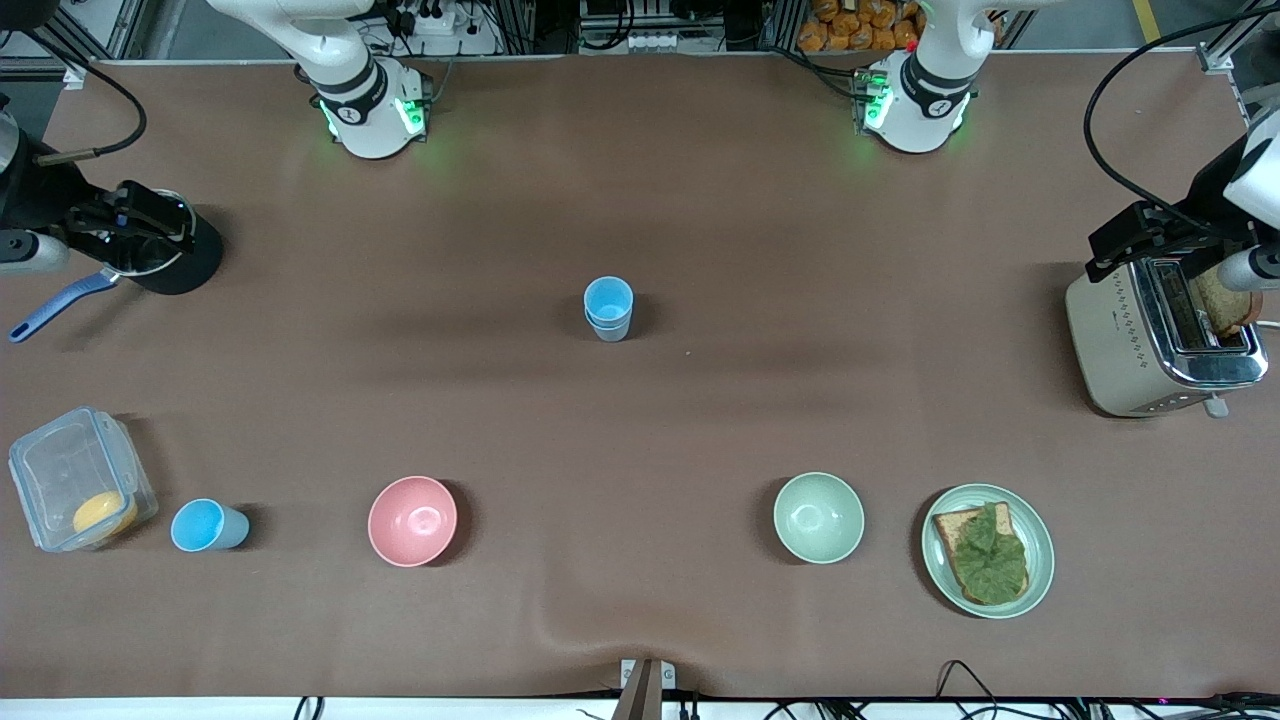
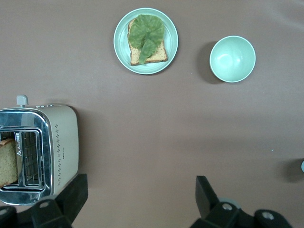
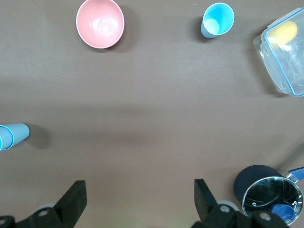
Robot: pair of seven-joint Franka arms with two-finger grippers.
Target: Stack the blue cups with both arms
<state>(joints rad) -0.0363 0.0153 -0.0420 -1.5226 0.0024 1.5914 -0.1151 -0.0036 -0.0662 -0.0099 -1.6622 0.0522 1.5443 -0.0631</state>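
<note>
Two blue cups (image 1: 608,308) stand nested, one inside the other, at the middle of the table; they also show at the edge of the right wrist view (image 3: 12,135). A third blue cup (image 1: 207,525) stands alone near the front camera toward the right arm's end, beside a clear box; it shows in the right wrist view (image 3: 217,20) too. My right gripper (image 1: 170,222) is open and empty over a black pot, its jaws wide apart (image 3: 138,194). My left gripper (image 1: 1120,245) is open and empty over the toaster's edge, jaws wide apart (image 2: 141,194).
A pink bowl (image 1: 412,520) and a pale green bowl (image 1: 818,517) sit near the front camera. A plate (image 1: 1040,545) holds bread with lettuce. A toaster (image 1: 1120,340) stands at the left arm's end. A black pot (image 1: 185,265) and a clear lidded box (image 1: 60,470) are at the right arm's end.
</note>
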